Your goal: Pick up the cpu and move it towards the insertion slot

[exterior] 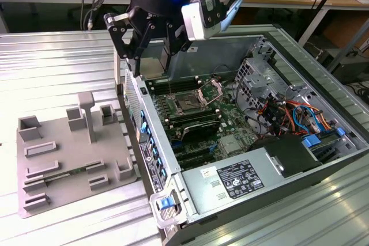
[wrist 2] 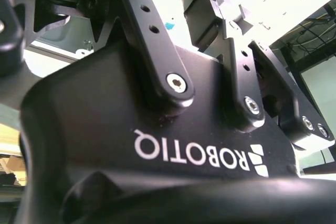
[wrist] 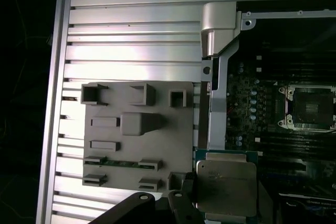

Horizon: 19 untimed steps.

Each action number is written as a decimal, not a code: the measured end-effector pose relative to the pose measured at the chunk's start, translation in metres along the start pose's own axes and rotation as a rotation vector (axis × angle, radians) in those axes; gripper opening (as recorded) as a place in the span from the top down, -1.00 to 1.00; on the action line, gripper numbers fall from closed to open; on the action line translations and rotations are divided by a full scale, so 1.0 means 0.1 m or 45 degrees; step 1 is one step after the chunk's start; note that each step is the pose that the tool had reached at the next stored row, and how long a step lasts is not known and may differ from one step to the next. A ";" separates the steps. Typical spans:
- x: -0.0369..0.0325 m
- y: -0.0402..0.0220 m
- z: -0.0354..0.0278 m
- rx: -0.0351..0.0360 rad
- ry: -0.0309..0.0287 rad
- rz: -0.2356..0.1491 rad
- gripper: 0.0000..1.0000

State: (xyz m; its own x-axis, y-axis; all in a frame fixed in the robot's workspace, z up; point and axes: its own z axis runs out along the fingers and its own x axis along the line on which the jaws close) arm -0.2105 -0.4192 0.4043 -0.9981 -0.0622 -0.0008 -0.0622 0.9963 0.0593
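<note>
In the first wrist view the cpu [wrist: 226,182], a flat square chip with a pale silvery top and a green rim, sits close to the camera, held against the dark fingers [wrist: 178,208]. My gripper [exterior: 154,61] hangs above the near-left wall of the open computer case, shut on the cpu. The insertion slot [exterior: 187,105] is a dark square socket on the green board, and its metal bracket [exterior: 210,90] stands hinged up. The slot [wrist: 313,107] lies apart from the held cpu in the first wrist view. The second wrist view shows the gripper's black finger links [wrist 2: 173,85].
A grey plastic tray [exterior: 75,154] with raised frames lies on the ribbed metal table at the exterior view's left, also seen as the tray [wrist: 136,129]. The case wall [exterior: 144,131] stands between tray and board. Long black memory slots [exterior: 193,122], a power supply [exterior: 230,182] and cables [exterior: 288,113] fill the case.
</note>
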 end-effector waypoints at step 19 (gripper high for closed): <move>-0.131 -0.008 -0.001 0.0000 0.0000 0.000 -0.09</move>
State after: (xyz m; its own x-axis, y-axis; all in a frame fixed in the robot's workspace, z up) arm -0.1974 -0.4192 0.4044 -0.9981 -0.0622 -0.0008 -0.0622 0.9963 0.0593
